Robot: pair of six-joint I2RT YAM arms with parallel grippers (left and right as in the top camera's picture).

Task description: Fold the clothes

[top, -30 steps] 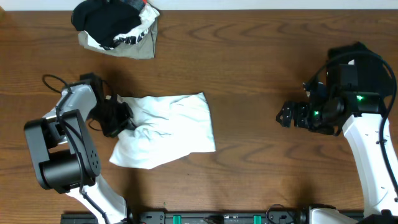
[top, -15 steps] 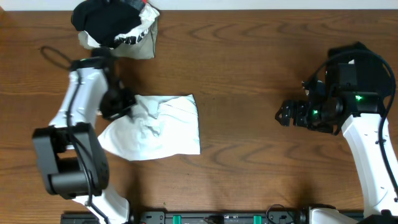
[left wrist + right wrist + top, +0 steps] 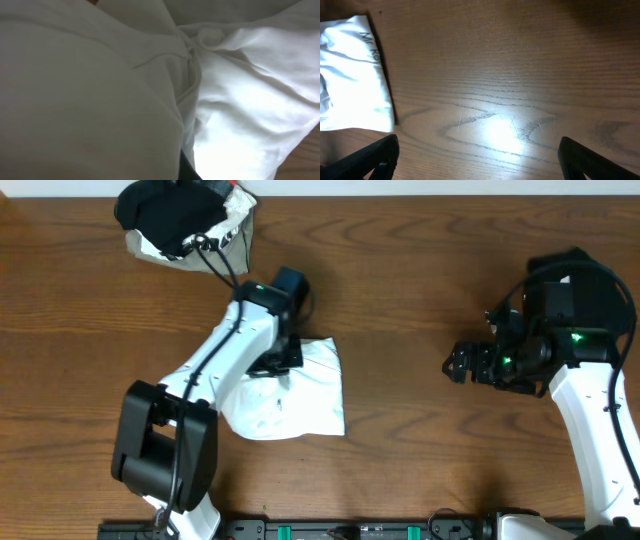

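Note:
The white T-shirt lies bunched and folded over on the table, left of centre. My left gripper sits on the shirt's upper edge, shut on a pinch of the cloth. White folds of the T-shirt fill the left wrist view, and only a dark sliver of one finger shows. My right gripper hovers open at the right, well clear of the shirt. In its wrist view the T-shirt lies at the far left, with the small dark mark along its edge.
A pile of other clothes, black over white-with-print and olive-grey, sits at the table's back left. A cable runs from near that pile to the left arm. Bare wood lies under the right gripper.
My left arm has swung from the shirt's left side up and over to the right, carrying the gripped cloth edge with it. The shirt is now more compact. The right arm has not moved.

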